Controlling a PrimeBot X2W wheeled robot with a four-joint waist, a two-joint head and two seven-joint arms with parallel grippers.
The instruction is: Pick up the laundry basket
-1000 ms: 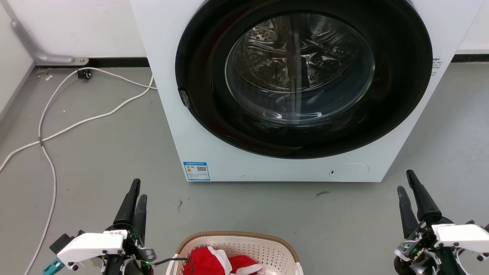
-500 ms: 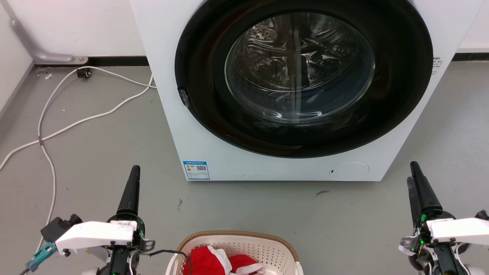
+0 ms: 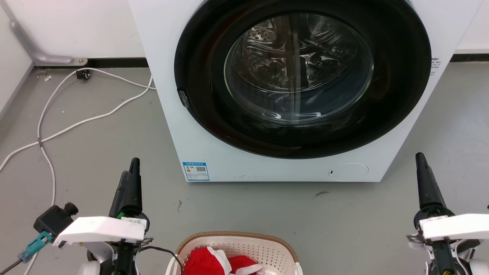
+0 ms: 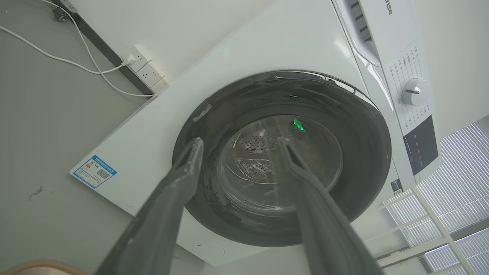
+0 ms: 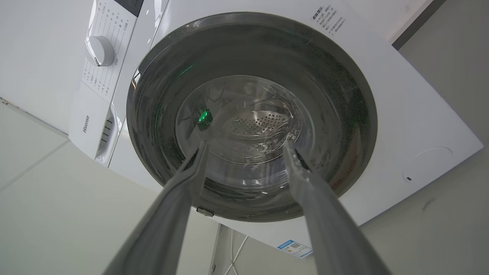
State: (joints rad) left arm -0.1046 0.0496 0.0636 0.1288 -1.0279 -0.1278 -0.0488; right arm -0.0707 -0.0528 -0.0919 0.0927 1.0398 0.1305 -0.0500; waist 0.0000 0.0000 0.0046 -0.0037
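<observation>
Inspecting the head view finds the laundry basket (image 3: 237, 233) on the grey floor (image 3: 248, 202) at the bottom centre of the frame, its near part cut off by the lower edge. The far curve of the brown rim and a strip of perforated wall are what can be assessed. A red and white garment (image 3: 208, 263) lies inside it. The washing machine (image 3: 168, 114) stands behind, upper centre, door closed, apart from the basket.

Left gripper (image 3: 130, 170): lower left of the frame, beside the basket and clear of it, fingers pointing up the frame toward the machine. Its wrist view shows the two fingers spread, nothing between them. Right gripper (image 3: 421, 162): lower right, further out from the basket, likewise aimed at the machine. Its wrist view also shows the fingers parted and empty.

Assessment: no contact with the basket has been made; the approach is the step in hand. Both grippers point past the basket rather than at it, so each wrist should come inward and down until the rim on its own side lies between the fingers. Recommend matching points on opposite sides, both closed before any lift, and an even raise so the load does not tip. A black cable (image 3: 168, 251) near the left wrist runs close to the basket's corner and should be kept out of the grip.
</observation>
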